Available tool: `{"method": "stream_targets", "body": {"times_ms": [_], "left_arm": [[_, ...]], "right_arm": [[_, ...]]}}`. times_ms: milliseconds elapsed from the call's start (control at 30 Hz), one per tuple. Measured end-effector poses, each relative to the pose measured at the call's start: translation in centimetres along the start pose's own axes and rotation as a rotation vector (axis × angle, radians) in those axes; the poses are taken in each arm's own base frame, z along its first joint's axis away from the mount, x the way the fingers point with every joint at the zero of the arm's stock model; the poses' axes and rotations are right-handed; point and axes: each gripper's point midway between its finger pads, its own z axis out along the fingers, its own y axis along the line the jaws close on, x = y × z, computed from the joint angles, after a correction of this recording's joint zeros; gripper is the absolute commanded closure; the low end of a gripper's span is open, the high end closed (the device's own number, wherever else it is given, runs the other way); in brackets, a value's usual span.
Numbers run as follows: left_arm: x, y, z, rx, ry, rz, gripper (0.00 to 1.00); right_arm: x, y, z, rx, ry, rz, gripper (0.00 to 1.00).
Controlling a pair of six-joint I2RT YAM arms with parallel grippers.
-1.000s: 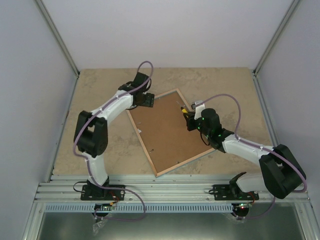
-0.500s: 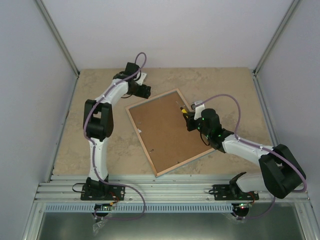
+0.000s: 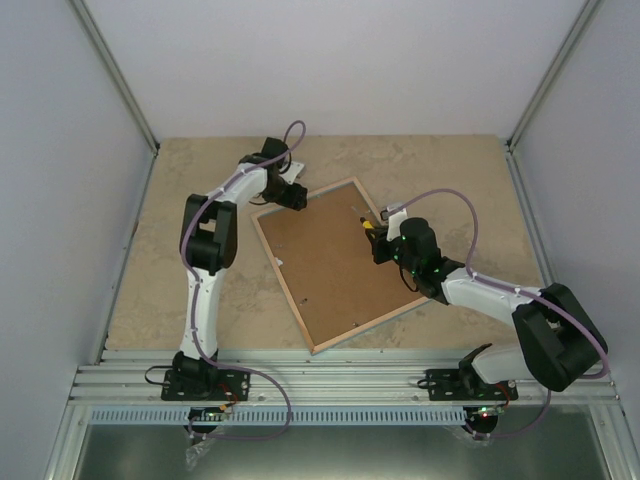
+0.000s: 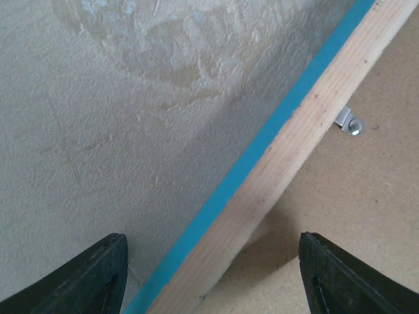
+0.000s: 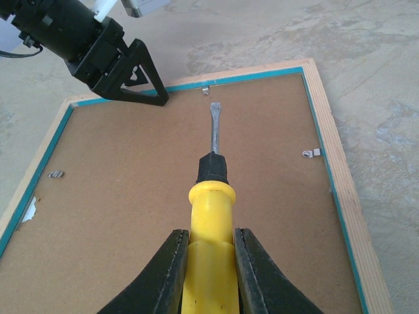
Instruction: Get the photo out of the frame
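Lab test cell: white panels (image 3: pixel 330 60), aluminium rails (image 3: pixel 330 375)

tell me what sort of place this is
Probably a robot lab work cell: plain white walls box in a beige tabletop, the left arm and right arm are bolted to an aluminium rail, with the frame and a screwdriver as props.

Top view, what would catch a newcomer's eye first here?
The frame lies back-up and askew at the centre of the view. The right gripper is shut on a yellow screwdriver, blade aimed at a far-edge clip. The left gripper hangs open astride the frame's far rim.
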Motion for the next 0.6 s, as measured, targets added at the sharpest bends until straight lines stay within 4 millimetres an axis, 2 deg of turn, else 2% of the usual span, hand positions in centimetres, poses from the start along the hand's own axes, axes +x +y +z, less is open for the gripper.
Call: {"method": "stream_targets", "body": {"times_ms": [433,600], "left_arm": [[0.3,0.7,-0.2,-0.037,-0.006,0.004,0.71],[1.9,0.4,-0.8,-0.051,0.02,-0.033,0.77]], "right_arm": [[0.4,0.3,0.2,-0.018,0.016,-0.001,0.99],[0.5,0.4,0.2,-0.027,0.019,-0.001,1.0]]}}
